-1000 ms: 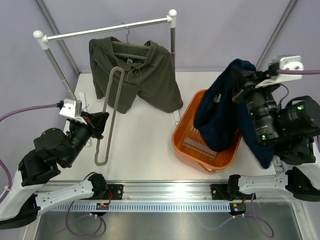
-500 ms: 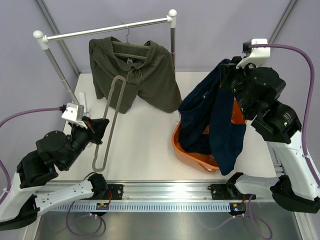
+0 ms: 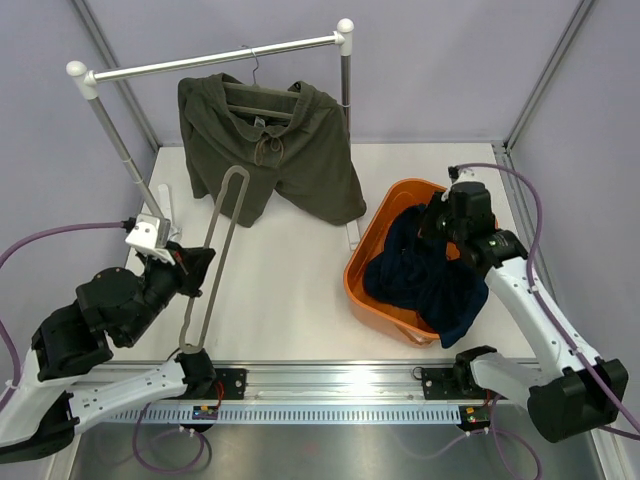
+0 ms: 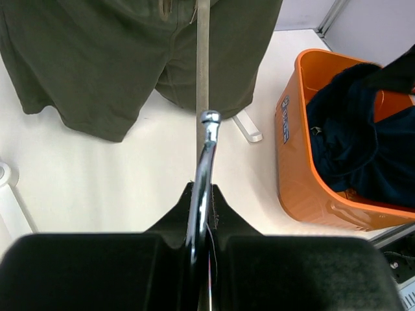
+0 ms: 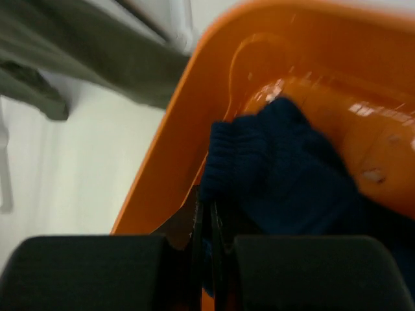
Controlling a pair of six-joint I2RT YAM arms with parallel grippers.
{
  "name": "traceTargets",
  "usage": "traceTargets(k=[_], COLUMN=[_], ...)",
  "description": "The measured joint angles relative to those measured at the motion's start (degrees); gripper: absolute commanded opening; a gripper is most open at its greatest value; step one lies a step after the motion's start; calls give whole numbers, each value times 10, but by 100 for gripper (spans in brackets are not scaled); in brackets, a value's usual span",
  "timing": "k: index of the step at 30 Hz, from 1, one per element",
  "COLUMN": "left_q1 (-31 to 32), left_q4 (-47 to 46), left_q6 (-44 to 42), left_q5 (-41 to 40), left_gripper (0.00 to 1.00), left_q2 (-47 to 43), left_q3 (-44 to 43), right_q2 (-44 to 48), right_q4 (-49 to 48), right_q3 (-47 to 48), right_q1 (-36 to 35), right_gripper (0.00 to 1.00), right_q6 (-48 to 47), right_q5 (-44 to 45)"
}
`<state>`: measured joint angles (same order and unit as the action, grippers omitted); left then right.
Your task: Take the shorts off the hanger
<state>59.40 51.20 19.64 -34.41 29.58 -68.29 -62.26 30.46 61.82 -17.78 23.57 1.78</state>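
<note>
The olive-green shorts [image 3: 270, 150] hang from a wire hanger [image 3: 258, 98] on the rail at the back; they also show in the left wrist view [image 4: 97, 58] and at the top of the right wrist view [image 5: 97, 52]. My left gripper [image 3: 195, 262] [image 4: 202, 194] is shut on a separate empty grey hanger [image 3: 215, 240] [image 4: 206, 136], in front of and below the shorts. My right gripper [image 3: 440, 215] [image 5: 206, 207] is shut on a navy garment [image 3: 425, 275] [image 5: 292, 168] down in the orange basket [image 3: 362, 262].
The clothes rail [image 3: 210, 60] with white end caps stands on two posts across the back of the table. The orange basket [image 4: 292, 162] sits right of centre; part of the navy garment hangs over its near rim. Purple walls enclose the table.
My right arm has swung down and lowered the navy garment from high up into the orange basket. My left gripper has drawn the grey hanger slightly nearer. The shorts have not moved.
</note>
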Motion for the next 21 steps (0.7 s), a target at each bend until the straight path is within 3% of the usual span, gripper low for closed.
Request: traceTargets(k=[4,6,12,16,21], left_q1=[0,0,0,0,0], left_q4=[9,15,35,35,31], left_q6=[3,3,-4,-15,-26], left_q5=[5,16,103,192,285], left_gripper=[0,0,0,0,0], left_q2=[0,0,24,55,82], left_q3=[3,3,2,4,28], right_q2=[-7,-12,59,107,143], right_q4=[-43,-50,-44,-30,-18], right_q3=[-97,-115,-112,-74,-25], right_q1=[25,26,26,26,21], right_gripper=[2,26,56,64,64], right_q6=[42,52,56,50,47], right_q5=[-90,-110,-115,-115,-122])
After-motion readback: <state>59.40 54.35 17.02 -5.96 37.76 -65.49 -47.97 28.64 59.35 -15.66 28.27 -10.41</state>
